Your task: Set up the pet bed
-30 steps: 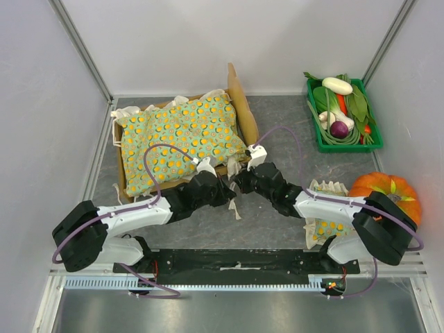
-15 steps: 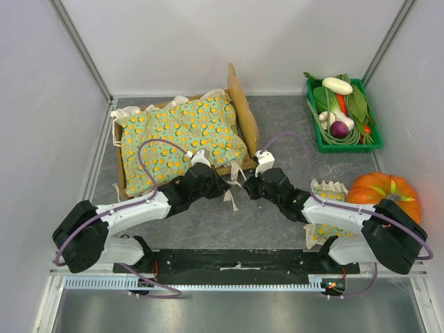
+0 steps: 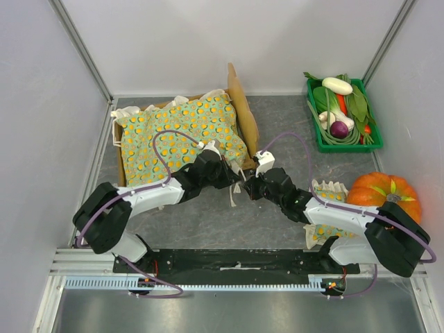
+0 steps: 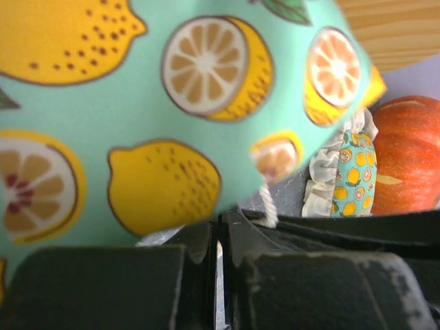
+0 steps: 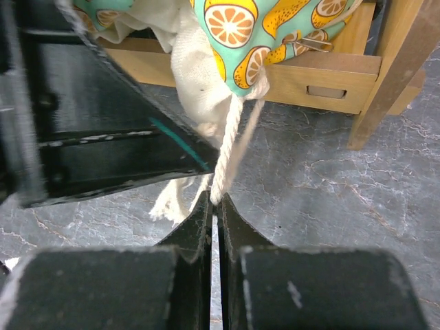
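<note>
Overhead camera looks down from the near edge over the whole table (image 3: pixel 277 118). Left wrist camera, tight under the blanket (image 4: pixel 137 103), faces right toward the pumpkin (image 4: pixel 405 151). Right wrist camera looks closely at the pet bed (image 5: pixel 330 75), at its near rail. All share the blanket.

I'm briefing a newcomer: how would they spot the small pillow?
Start at the orange pumpkin on the table's right. The small pillow lies just left of it, partly under a robot arm. Same lemon print as the blanket, but far smaller.
</note>
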Controlling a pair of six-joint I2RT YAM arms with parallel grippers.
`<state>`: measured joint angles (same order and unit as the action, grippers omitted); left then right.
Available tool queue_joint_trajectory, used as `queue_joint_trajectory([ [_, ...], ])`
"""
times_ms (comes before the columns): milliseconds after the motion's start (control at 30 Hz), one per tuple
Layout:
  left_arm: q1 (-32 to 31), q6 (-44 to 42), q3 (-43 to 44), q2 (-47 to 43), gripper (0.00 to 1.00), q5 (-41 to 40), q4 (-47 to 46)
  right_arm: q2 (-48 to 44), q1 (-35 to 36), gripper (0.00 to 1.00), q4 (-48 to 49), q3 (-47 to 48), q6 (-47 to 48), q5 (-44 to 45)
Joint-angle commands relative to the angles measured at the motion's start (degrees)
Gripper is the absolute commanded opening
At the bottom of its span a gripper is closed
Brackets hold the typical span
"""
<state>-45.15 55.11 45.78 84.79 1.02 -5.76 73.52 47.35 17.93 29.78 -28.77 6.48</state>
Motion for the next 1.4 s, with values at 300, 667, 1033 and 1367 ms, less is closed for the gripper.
queue_joint_trajectory([
  [300,5.0,7.6,5.5,9.1,0.02,8.8,-10.0,-1.8,-0.2,0.04,3.6,-1.4,1.6,-6.4],
  [667,5.0,8.8,6.4,10.8,0.02,12.3,-12.4,1.7,-0.2,0.06,2.9,1.8,2.9,-8.2],
  [1033,3.5,8.3,1.9,11.2,0.02,13.0,-13.2,-1.2,-0.2,0.16,2.8,3.6,2.1,-3.8],
  [1367,1.8,6.8,0.4,11.9,0.02,13.9,-13.0,-4.3,-0.2,0.38,-1.4,2.1,2.3,-1.7],
])
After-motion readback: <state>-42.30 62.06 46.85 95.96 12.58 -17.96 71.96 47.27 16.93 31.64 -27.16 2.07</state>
